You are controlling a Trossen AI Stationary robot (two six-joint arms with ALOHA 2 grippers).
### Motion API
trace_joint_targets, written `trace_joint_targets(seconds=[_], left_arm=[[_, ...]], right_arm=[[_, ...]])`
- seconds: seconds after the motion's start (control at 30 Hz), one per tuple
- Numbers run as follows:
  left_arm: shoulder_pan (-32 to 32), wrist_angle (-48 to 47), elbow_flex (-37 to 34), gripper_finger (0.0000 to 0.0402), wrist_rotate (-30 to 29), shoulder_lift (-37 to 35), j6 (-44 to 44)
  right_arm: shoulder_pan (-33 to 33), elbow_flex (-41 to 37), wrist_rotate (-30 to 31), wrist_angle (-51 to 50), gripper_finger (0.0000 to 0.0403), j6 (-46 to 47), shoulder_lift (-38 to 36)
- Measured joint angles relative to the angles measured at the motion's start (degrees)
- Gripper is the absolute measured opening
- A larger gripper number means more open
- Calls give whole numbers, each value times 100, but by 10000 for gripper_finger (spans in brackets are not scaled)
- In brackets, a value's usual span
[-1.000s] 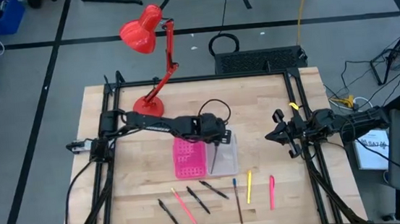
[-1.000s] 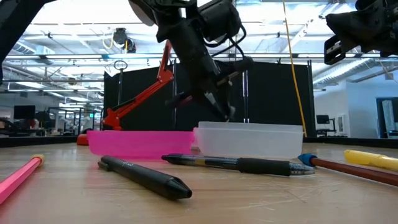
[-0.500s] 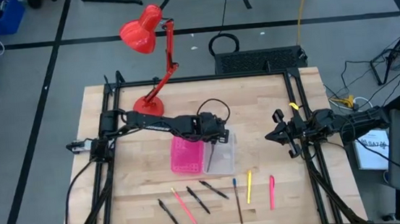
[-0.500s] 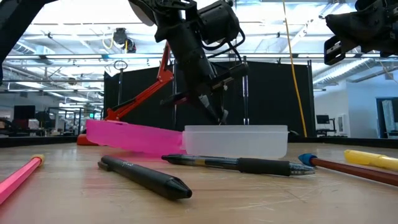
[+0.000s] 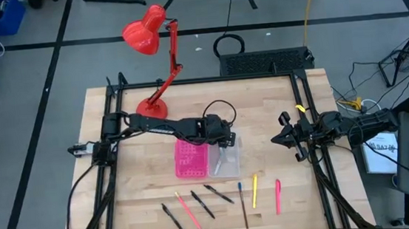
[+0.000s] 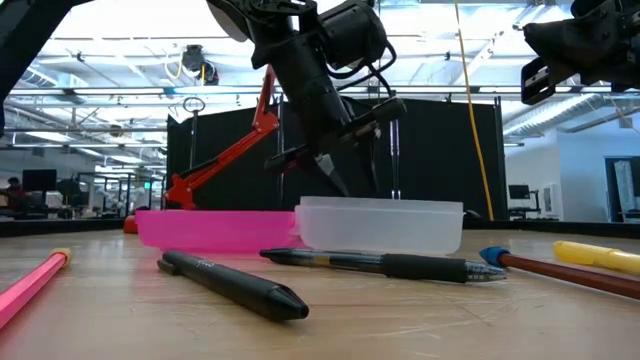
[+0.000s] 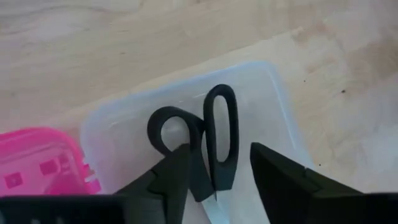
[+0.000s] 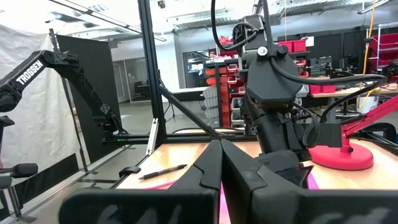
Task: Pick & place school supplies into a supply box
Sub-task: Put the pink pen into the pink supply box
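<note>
Landmark: a small rectangular supply box (image 5: 207, 159), one half clear smooth plastic tray (image 7: 273, 118), the other bright pink with a dotted grid (image 5: 192, 160), is set open at the middle of the pale wood-grain counter (image 5: 135, 172).

Scissors: small black-handled scissors (image 7: 208, 146), two oval loops, are seen lying inside the clear tray.

Left pincer (image 7: 217, 171): held just above the clear tray, dark fingers (image 7: 177, 168) spread wide on either side of the scissors, nothing gripped.

Right pincer (image 5: 284, 138): parked well right of the box at the counter's edge, fingers pressed together, empty.

Pens and pencils: thin black (image 5: 219, 194), pink (image 5: 278, 196), yellow (image 5: 255, 191) and brown (image 5: 243, 205) sticks are laid in a loose row on the counter in front of the box.

Lamp: a glossy red desk lamp (image 5: 155, 56) is stood behind the box.
</note>
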Motion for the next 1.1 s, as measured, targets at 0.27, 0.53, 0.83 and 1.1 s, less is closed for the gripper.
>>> trace_joint_targets(seconds=[0.27,0.53,0.83,1.1], left_arm=[[-89,-116,-9,172,736,-915,1881],[-1090,-1361,-141,20,-1933,-3307,3349],[-2138,-1386,-1562,5,-2526,-5640,4076],[-2266,-730,-3740,5,-2403,-7045,5096]], right_arm=[[0,-1,-18,-4,0,2,0],[2,-1,-18,-2,0,0,83],[2,1,-18,9,0,0,90],[2,-1,-18,-4,0,0,90]])
